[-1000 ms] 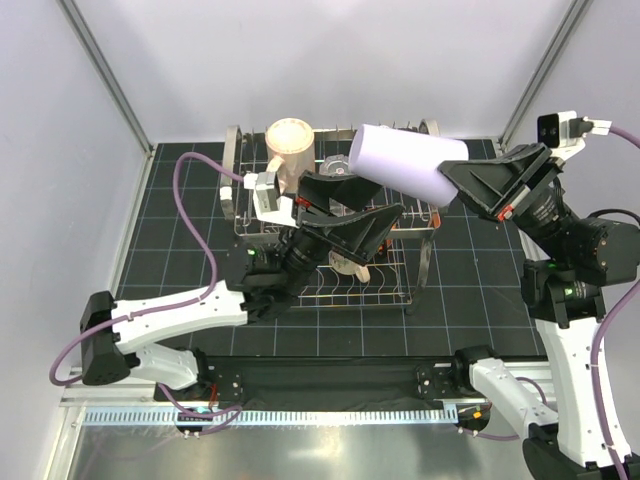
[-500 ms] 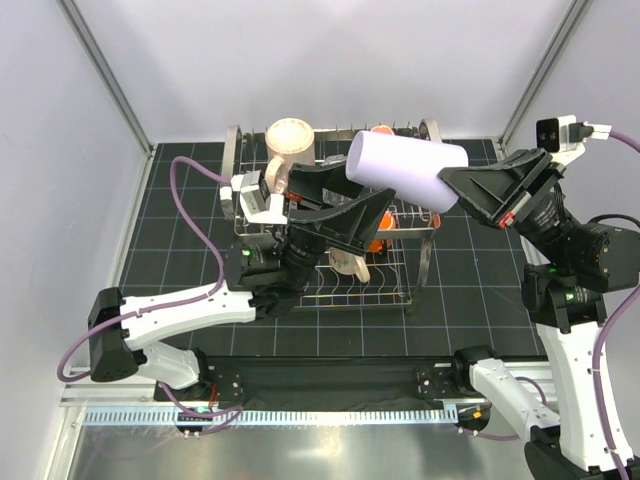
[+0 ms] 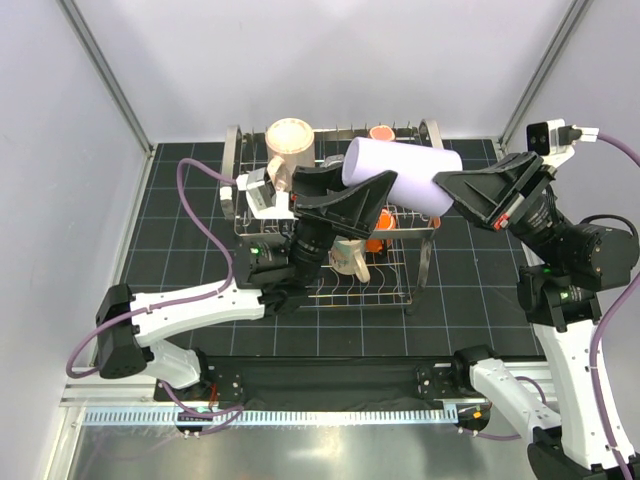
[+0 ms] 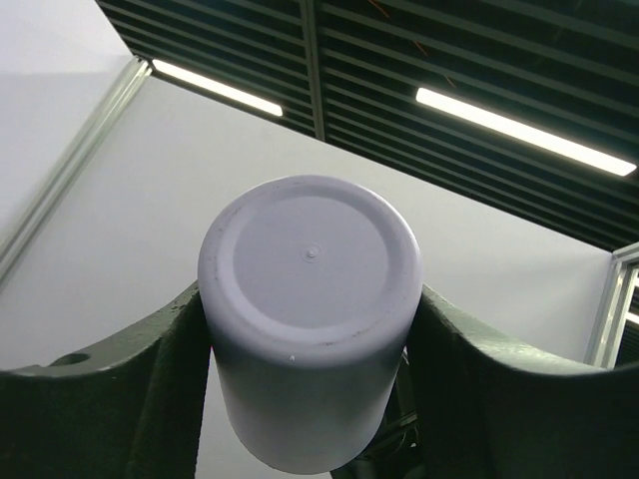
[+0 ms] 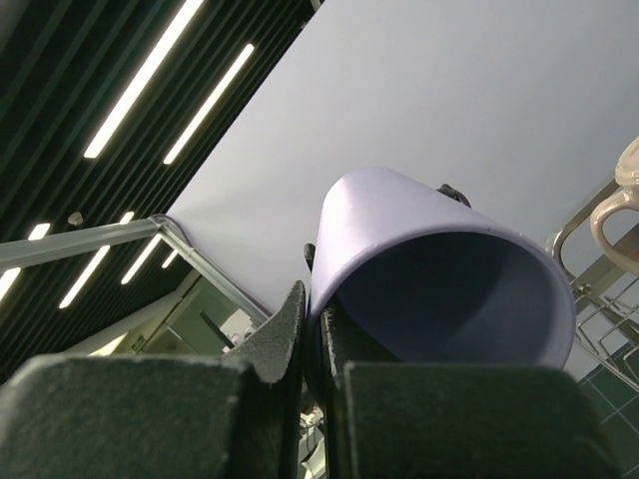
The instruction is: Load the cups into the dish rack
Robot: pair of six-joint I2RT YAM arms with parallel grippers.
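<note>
My right gripper (image 3: pixel 447 189) is shut on the rim wall of the lavender tumbler (image 3: pixel 400 172) and holds it on its side in the air above the dish rack (image 3: pixel 421 238). The pinch shows in the right wrist view (image 5: pixel 318 319), one finger inside the tumbler (image 5: pixel 439 269). My left gripper (image 3: pixel 352 196) has closed on the tumbler, its fingers on either side of the closed base (image 4: pixel 310 329). A cream mug (image 3: pixel 289 140) stands on the rack's top tier, an orange cup (image 3: pixel 381 132) at its back rail. A beige mug (image 3: pixel 346 262) lies on the lower tier.
The chrome rack stands on a black gridded mat (image 3: pixel 470 290). Grey walls and slanted metal posts (image 3: pixel 105 75) close in the back. A purple cable (image 3: pixel 195 225) loops beside the left arm. The mug handle (image 5: pixel 621 205) and rack wires show at the right of the right wrist view.
My left gripper has risen and moved up to the tumbler's base, its fingers now closed on it. The right gripper has shifted the tumbler slightly left.
</note>
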